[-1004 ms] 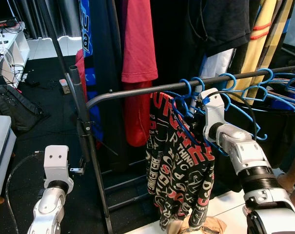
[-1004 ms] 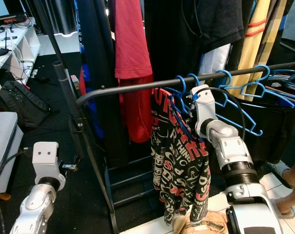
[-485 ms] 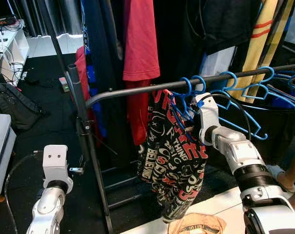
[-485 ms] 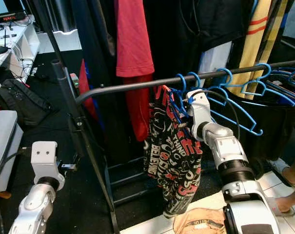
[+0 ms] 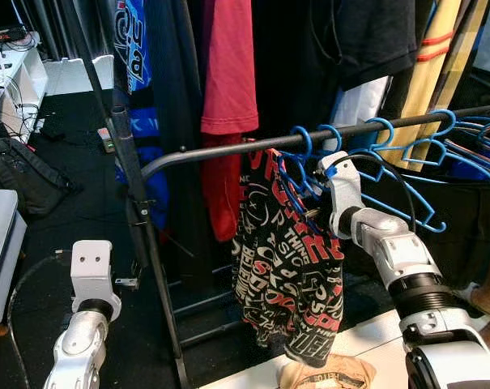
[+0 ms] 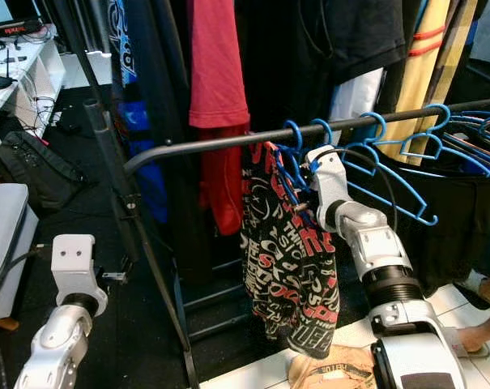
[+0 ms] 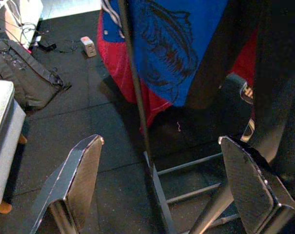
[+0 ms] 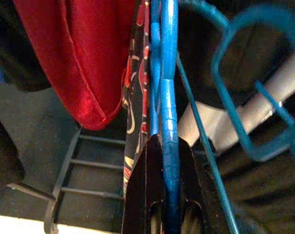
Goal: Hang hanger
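In the left eye view one dark horizontal rail (image 5: 228, 148) runs across the clothes rack, and the right pincer (image 5: 316, 217) is raised just below it, at a blue hanger (image 5: 296, 182) whose hook sits over the rail and which carries one black shirt with red and white lettering (image 5: 285, 259). To the right along the rail hang more bare blue hangers (image 5: 406, 174), at least three, though their tangle prevents an exact count. Behind the rail hang one red shirt (image 5: 228, 73) and one blue printed garment (image 5: 135, 57) at the far left. The left pincer (image 5: 135, 284) is held low at the near left beside the rack's upright post. The right eye view repeats this scene, with one black bag (image 6: 42, 174) lying on the dark floor at the left. In the left wrist view the left pincer's two black fingers (image 7: 79, 170) stand wide apart and touch nothing, with the floor and the rack's foot beyond them. In the right wrist view the right pincer's fingers (image 8: 142, 190) are closed tight on the blue hanger's thin arm, with the red shirt to one side.
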You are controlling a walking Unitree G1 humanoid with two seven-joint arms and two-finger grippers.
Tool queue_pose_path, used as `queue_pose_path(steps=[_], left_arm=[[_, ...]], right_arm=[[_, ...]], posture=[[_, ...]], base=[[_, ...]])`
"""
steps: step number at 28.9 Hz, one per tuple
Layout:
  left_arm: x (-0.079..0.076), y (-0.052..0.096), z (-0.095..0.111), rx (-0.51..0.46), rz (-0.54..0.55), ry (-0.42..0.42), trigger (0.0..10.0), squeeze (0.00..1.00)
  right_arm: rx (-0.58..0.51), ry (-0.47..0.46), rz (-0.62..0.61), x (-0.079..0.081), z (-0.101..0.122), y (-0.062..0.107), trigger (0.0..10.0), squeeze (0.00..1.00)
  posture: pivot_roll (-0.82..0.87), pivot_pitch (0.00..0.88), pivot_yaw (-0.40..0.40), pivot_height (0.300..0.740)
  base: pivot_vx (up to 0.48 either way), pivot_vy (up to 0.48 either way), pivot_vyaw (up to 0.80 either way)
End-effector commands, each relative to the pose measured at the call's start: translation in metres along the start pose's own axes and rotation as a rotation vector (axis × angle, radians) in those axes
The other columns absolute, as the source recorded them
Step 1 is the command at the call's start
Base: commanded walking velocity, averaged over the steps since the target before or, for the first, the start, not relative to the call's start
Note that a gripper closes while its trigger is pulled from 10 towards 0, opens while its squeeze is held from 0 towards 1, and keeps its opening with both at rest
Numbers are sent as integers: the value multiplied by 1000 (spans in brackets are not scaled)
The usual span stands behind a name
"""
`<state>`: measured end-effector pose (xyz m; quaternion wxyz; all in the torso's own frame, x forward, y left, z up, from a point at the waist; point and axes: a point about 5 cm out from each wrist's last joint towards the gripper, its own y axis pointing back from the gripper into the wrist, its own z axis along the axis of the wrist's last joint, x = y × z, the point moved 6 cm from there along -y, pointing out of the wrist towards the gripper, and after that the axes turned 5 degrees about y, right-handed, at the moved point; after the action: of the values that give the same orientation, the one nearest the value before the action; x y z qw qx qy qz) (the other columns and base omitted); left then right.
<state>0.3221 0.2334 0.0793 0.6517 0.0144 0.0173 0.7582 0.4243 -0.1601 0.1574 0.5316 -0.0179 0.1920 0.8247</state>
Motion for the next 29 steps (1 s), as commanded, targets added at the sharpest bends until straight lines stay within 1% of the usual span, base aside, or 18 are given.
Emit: queue_pose_path(steps=[1,3,9,10,12,13,15,16,17,18,19,29], left_arm=[[0,-2,2,2,5,-2,10000,0],[1,-3,-3,25,19,7,10000,0],[1,-3,-6,35,21,7,10000,0],[0,-4,-11,56,22,-16,10000,0],[0,-4,-11,56,22,-16,10000,0],[-1,-4,-17,79,17,-38,10000,0],[-1,-4,-17,79,17,-38,10000,0],[-2,-4,-22,97,14,-52,10000,0],[-2,-4,-22,97,14,-52,10000,0],[-1,-3,-27,113,13,-62,10000,0],[1,-2,-30,121,15,-64,10000,0],[4,-1,-34,134,24,-66,10000,0]], right_arm=[[-96,46,4,-3,25,6,0,0],[-130,55,7,-5,36,13,0,0],[-144,57,10,-5,40,16,0,0],[-152,57,33,0,41,18,0,0],[-152,57,33,0,41,18,0,0],[-154,58,70,8,41,19,0,0],[-154,58,70,8,41,19,0,0],[-157,59,106,16,42,21,0,0],[-157,59,106,16,42,21,0,0],[-154,62,140,22,42,24,0,0],[-151,66,157,24,42,25,0,0],[-118,77,189,28,36,29,0,0]], posture=[[12,19,-26,740],[8,18,-26,740],[7,16,-26,740],[6,13,-25,740],[6,13,-25,740],[5,11,-22,740],[5,11,-22,740],[5,10,-20,740],[5,10,-20,740],[4,7,-22,740],[3,7,-21,740],[4,0,-22,740]], base=[[0,0,0],[0,0,0],[0,0,0],[0,0,0],[0,0,0],[-240,0,0],[-240,0,0],[-259,0,0],[-259,0,0],[-255,0,0],[-247,0,0],[-246,0,0]])
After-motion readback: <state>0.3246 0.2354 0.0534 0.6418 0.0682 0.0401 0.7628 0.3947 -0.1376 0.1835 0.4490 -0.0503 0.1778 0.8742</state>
